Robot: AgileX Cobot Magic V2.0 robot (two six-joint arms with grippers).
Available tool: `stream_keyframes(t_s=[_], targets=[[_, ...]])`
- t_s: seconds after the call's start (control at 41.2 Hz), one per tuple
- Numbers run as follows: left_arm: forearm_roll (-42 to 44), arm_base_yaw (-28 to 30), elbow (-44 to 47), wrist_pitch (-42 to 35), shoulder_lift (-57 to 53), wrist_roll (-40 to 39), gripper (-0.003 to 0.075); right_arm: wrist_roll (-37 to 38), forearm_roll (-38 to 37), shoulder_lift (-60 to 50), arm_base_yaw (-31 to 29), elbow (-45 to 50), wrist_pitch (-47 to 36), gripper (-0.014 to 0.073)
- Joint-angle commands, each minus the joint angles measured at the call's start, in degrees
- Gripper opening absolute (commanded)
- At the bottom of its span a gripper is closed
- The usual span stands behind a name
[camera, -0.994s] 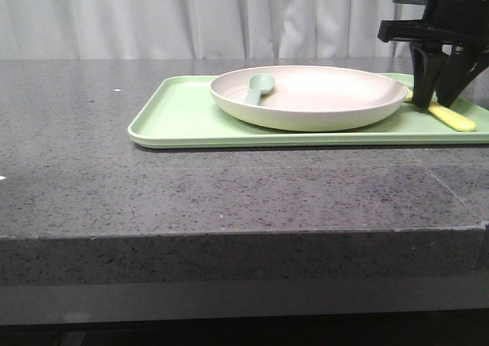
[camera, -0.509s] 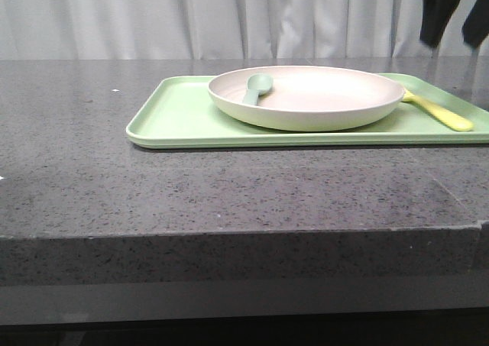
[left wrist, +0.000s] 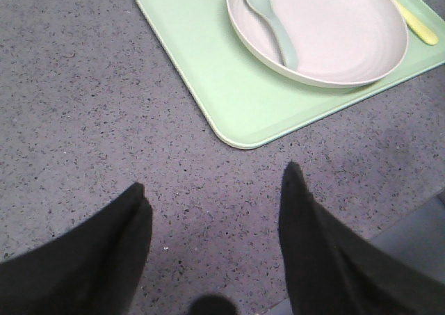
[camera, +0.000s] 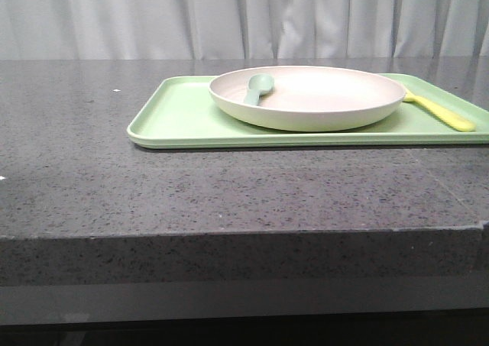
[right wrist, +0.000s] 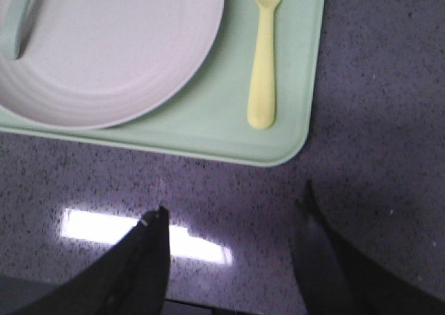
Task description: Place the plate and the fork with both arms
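The pale pinkish plate [camera: 309, 95] rests on a light-green tray [camera: 179, 121], with a pale green spoon [camera: 256, 88] lying in it. The yellow fork [camera: 443, 113] lies flat on the tray just right of the plate. Neither arm shows in the front view. In the left wrist view my left gripper [left wrist: 215, 190] hangs open over bare countertop, apart from the tray [left wrist: 208, 58] and plate [left wrist: 334, 30]. In the right wrist view my right gripper [right wrist: 235, 200] is open above the counter, clear of the fork [right wrist: 263, 51] and plate [right wrist: 111, 51].
The dark speckled stone counter [camera: 229, 185] runs to a front edge. A white curtain [camera: 229, 17] hangs behind. The tray sits toward the back right of the counter.
My right gripper stood over the fork's handle a second ago, rose, and has now left the front view. The fork stays on the tray.
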Motion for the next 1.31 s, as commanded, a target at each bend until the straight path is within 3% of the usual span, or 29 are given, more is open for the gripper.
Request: stream_keyframes(t_s=[0.0,0.461,0.776,0.873,1.14,1.286], targets=[[-2.0,0.1,-1.5,-2.7,-0.5,0.0,0.0398,-0.6,-0.2,-7.2,0.0,3.5,-3.7,0.0419],[-2.0,0.1,-1.5,-2.7,-0.5,0.0,0.0398,-0.6,-0.2,-32.2,0.0,20.0,-7.8,0.0419],[-2.0,0.1,-1.5,-2.7,-0.5,0.0,0.0395,-0.6,-0.2,-36.7,0.0,21.4,-11.0,0.0407],[-2.0,0.1,-1.5,-2.7,-0.5,0.0,0.0336,-0.6,-0.2,-36.6,0.0,21.4,-11.2,0.0335],[-2.0,0.1,-1.5,-3.9,-0.5,0.0,-0.0020,-0.6,-0.2,-36.6,0.0,21.4,-11.8,-0.0046],[-2.1,0.1,-1.5,-4.7,-0.5,0.0,-0.0018,-0.6,-0.3,-36.6,0.0,21.4,-11.6,-0.0067]])
